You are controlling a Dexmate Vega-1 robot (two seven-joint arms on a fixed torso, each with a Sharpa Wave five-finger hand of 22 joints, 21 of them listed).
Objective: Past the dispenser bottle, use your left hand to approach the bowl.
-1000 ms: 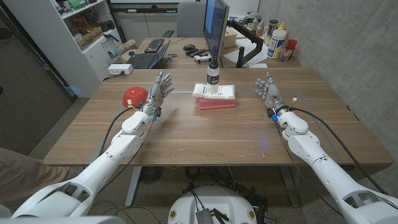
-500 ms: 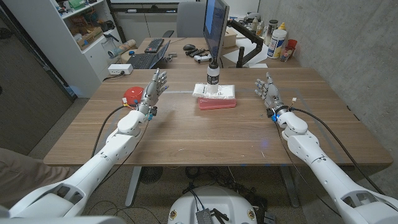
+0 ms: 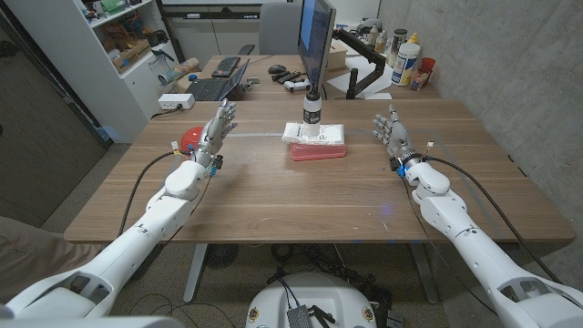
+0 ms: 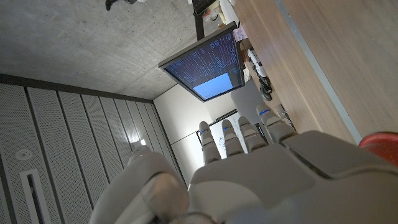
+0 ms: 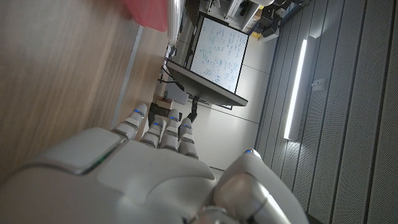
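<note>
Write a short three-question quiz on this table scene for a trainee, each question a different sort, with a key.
1. True or false: the left hand is holding the red bowl.
2. Multiple choice: the dispenser bottle stands on
A. the bare table
B. a white pack on a red pack
C. the bowl
3. Fill in: the right hand holds ____.

Key:
1. False; its fingers are apart, right beside the bowl, gripping nothing.
2. B; the white pack lies on the red pack.
3. Nothing; its fingers are spread above the table.
</note>
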